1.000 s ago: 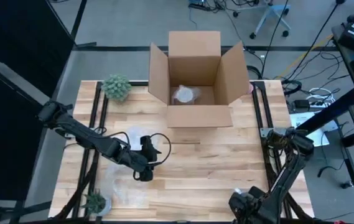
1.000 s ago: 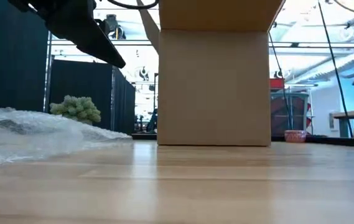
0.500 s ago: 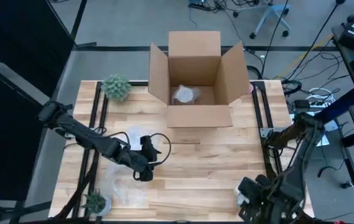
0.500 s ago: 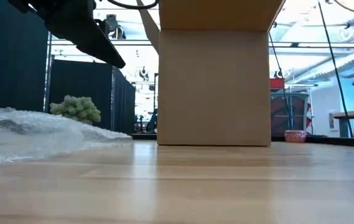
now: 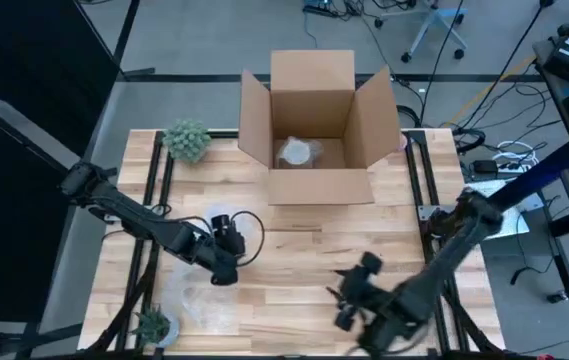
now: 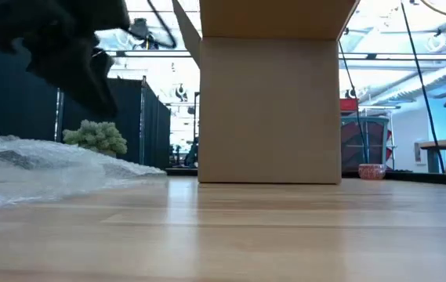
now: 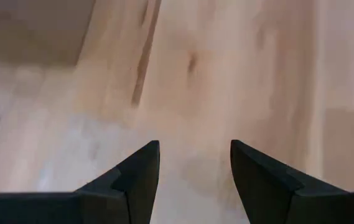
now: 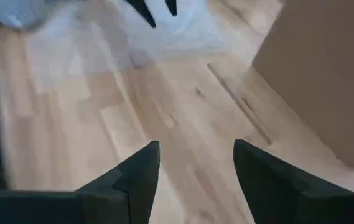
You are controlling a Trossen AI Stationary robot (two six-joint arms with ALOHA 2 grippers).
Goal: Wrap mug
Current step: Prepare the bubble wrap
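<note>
Another item [image 5: 298,152], wrapped in plastic, sits inside the open cardboard box [image 5: 316,92] at the table's [image 5: 304,255] 12 o'clock; the left gripper [image 5: 226,232] hovers, fingers apart, over bubble wrap [image 5: 226,222] toward 9 o'clock; the right gripper [image 5: 347,295], fingers apart, empty, hangs near 5 o'clock.

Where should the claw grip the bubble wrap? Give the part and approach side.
Grip the bubble wrap at its free edge nearest the table centre, coming from above and from the box side. It lies flat and crumpled on the table, so only a raised edge offers purchase. The left claw, open, hangs nearest.
</note>
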